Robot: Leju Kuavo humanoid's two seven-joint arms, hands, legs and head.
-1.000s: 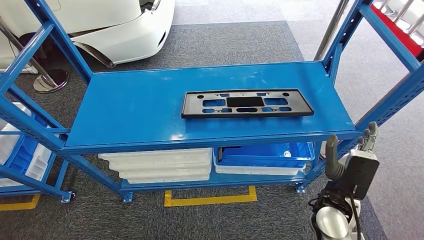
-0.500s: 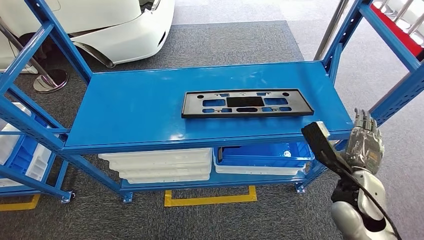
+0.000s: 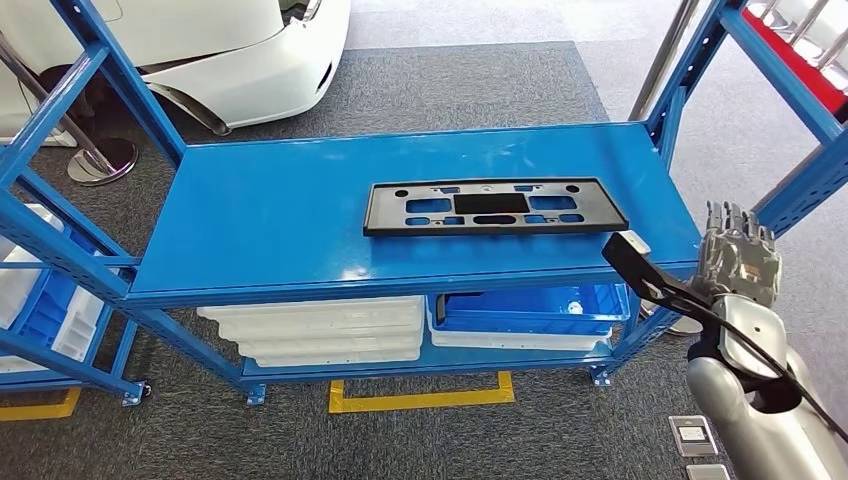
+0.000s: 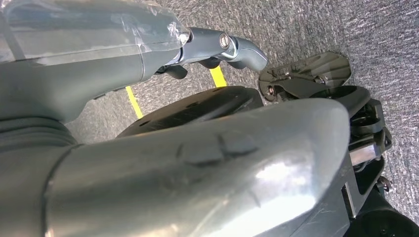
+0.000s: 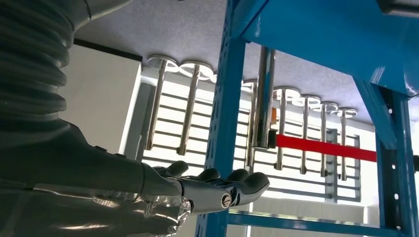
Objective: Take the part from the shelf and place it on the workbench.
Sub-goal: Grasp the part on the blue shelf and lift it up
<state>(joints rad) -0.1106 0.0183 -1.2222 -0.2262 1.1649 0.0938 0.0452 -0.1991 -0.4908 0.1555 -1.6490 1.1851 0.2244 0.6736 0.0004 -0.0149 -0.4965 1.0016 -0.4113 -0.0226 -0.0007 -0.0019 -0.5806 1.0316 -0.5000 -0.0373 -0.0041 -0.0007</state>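
Matt black plastic part [image 3: 494, 207], glossy shelf [image 3: 270, 215]

A blue metal shelf [image 3: 270, 215] stands on grey carpet [image 3: 470, 80]. On its top deck, right of centre, a flat black part [image 3: 493, 208] lies lengthwise with its long side toward the near edge. On the lower deck, white trays [image 3: 318, 332] are stacked at left, and a blue bin [image 3: 540, 305] sits in a white tray [image 3: 520, 340] at right.
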